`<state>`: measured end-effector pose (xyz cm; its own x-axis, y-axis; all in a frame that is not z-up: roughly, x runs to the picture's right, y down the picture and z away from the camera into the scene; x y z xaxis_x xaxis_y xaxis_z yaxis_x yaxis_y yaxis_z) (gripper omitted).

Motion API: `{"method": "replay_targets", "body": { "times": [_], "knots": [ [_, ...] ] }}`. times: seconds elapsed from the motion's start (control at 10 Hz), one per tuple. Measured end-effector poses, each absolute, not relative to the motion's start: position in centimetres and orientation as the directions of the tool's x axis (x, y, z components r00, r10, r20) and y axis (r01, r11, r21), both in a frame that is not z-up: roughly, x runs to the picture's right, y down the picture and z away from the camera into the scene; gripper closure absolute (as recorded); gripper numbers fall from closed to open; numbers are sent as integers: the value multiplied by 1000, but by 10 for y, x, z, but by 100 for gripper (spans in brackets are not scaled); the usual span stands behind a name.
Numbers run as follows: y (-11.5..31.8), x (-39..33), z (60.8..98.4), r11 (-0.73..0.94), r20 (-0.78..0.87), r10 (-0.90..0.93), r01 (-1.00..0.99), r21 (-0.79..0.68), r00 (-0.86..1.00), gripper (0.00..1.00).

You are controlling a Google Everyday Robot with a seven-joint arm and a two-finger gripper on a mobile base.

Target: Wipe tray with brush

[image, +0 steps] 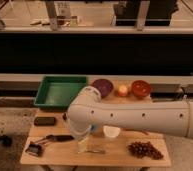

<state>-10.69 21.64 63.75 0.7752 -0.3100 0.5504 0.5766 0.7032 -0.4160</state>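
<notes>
Tray [46, 100], green and rectangular, is set at the back left of the wooden counter [65, 156]. The brush [52, 139] is laid flat at the front left of the counter, well apart from the tray, with its dark head turned to the left edge and its black handle stretched toward the right. A flat black block [44, 120] is placed between tray and brush. The gripper [85, 145] is held well above the front middle of the counter, just right of the handle's end, under the bent white arm [140, 117]. Its fingers are spread wide and nothing is gripped by them. A fork [96, 151] is seen just beside the gripper. A white cup [111, 132] and grapes [145, 149] are found further right.
</notes>
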Motion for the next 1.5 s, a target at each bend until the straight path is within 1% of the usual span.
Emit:
{"method": "replay_targets", "body": {
  "times": [0.4,0.7,1.2,1.5],
  "knots": [
    [228,-146,639,706,598,-298,593,-387,744,20],
    [236,-155,647,711,600,-290,588,-386,745,20],
    [249,-188,651,710,625,-289,600,-368,725,20],
    [259,-198,672,705,632,-287,606,-369,720,20]
  ]
}}
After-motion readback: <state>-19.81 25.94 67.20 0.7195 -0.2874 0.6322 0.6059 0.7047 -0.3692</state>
